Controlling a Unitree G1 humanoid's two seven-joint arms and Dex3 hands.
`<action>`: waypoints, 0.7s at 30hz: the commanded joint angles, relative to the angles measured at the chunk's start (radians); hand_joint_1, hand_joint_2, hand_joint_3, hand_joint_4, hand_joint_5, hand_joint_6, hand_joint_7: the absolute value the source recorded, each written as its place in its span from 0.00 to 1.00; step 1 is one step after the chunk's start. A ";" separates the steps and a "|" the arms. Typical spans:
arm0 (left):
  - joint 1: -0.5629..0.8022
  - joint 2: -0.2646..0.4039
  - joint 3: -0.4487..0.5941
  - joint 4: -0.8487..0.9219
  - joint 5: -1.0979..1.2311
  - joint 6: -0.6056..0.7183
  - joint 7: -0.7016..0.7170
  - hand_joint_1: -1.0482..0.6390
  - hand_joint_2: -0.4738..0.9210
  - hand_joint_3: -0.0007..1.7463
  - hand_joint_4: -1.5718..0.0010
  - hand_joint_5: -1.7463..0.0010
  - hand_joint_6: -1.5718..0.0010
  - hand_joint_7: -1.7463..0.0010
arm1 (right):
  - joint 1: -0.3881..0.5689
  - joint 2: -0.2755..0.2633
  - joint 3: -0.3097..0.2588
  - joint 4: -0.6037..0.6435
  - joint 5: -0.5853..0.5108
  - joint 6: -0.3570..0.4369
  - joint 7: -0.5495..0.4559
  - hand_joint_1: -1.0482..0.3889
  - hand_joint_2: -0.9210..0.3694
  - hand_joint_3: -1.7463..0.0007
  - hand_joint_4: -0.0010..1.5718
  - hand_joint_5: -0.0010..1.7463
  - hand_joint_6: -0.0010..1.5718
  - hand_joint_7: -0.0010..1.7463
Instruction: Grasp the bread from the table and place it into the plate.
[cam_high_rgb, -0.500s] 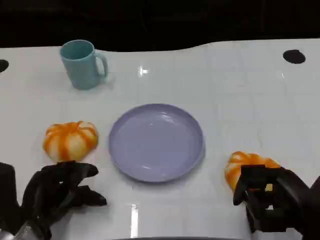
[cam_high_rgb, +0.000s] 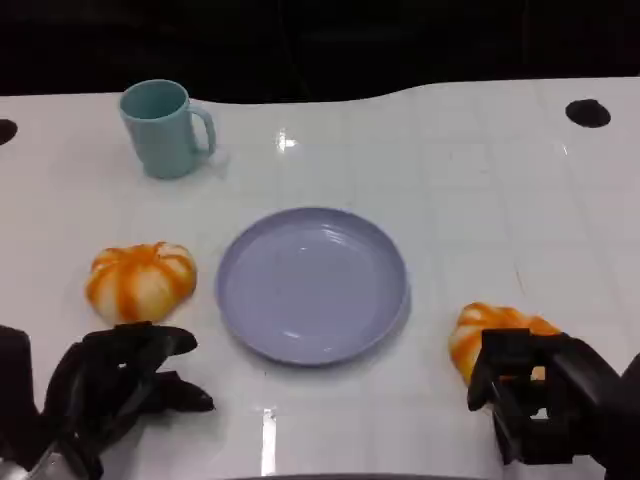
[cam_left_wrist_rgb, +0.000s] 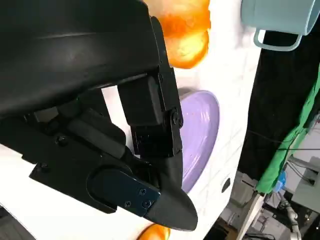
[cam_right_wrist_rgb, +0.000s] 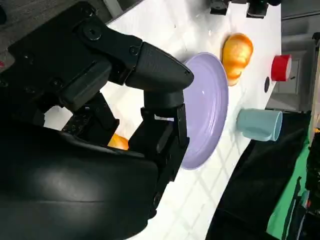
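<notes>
Head view, orange-and-white striped bread (cam_high_rgb: 495, 335) under curled right hand (cam_high_rgb: 540, 400), grasp unclear, left hand (cam_high_rgb: 110, 390) released, lilac plate (cam_high_rgb: 312, 284).

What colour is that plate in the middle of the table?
Pale lavender purple; the plate shows best in the head view.

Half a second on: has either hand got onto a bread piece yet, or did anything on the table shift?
Hardly anything changed. The right hand remains at the right bread, fingers over its near edge, shifted very slightly; whether it grips is unclear. The left hand stays open short of the left bread. The plate and mug have not moved.
</notes>
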 joint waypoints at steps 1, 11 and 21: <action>0.008 0.014 0.001 0.000 0.006 0.010 0.005 0.03 0.88 0.00 0.00 0.72 0.00 0.89 | -0.003 -0.001 -0.017 0.005 0.012 0.000 0.004 0.18 0.32 0.31 0.68 0.93 0.56 0.86; 0.005 0.014 0.001 0.009 0.006 0.004 -0.002 0.03 0.88 0.00 0.00 0.72 0.00 0.89 | -0.004 0.006 -0.018 0.005 0.008 -0.001 -0.002 0.19 0.31 0.31 0.68 0.93 0.56 0.84; 0.007 0.014 0.000 0.003 0.007 0.012 0.007 0.02 0.87 0.00 0.00 0.72 0.00 0.89 | -0.014 0.032 -0.036 0.094 0.045 -0.226 0.048 0.15 0.22 0.52 0.45 0.85 0.29 0.75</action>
